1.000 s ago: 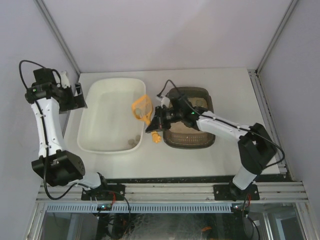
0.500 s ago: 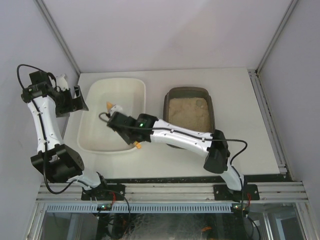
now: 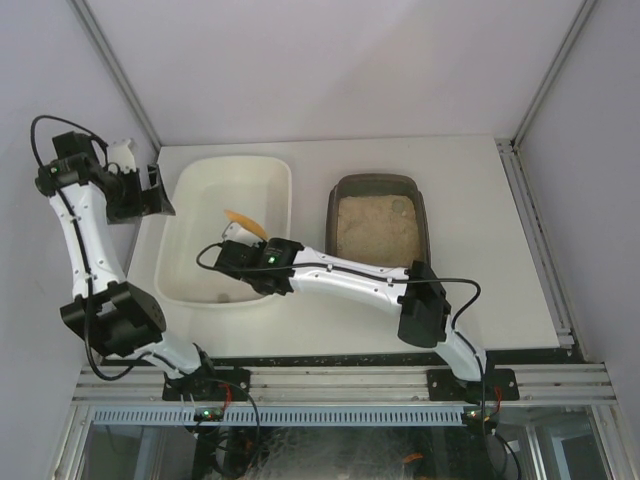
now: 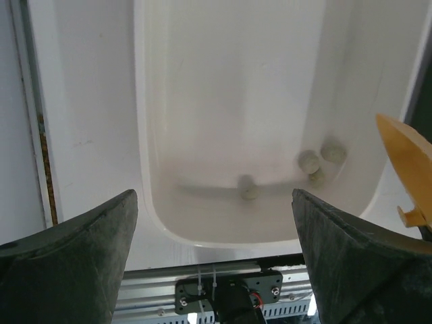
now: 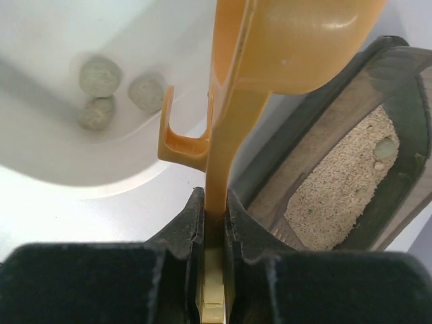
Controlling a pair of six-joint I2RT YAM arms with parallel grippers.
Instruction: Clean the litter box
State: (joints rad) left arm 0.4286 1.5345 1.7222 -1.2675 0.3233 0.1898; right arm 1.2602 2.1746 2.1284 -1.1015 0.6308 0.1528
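Note:
The litter box (image 3: 378, 181), a dark grey-brown tray of pale sandy litter, sits right of centre; its rim (image 5: 399, 75) shows in the right wrist view. My right gripper (image 3: 240, 243) reaches left across the white tub (image 3: 200, 232) and is shut on the handle of an orange scoop (image 3: 243, 218). In the right wrist view the jaws (image 5: 214, 202) pinch that handle and the scoop's head (image 5: 297, 47) hangs above the tub. Grey clumps (image 5: 101, 75) lie on the tub floor. My left gripper (image 3: 150, 195) hovers open and empty at the tub's left side.
The tub (image 4: 223, 101) holds several clumps (image 4: 310, 162) near its near end. The scoop's edge (image 4: 405, 165) shows at the right of the left wrist view. Grey walls close in left, right and back. The metal rail (image 3: 340, 385) runs along the near edge.
My right arm swung left from the litter box to over the white tub, carrying the scoop, which has turned over. The left arm shifted slightly left.

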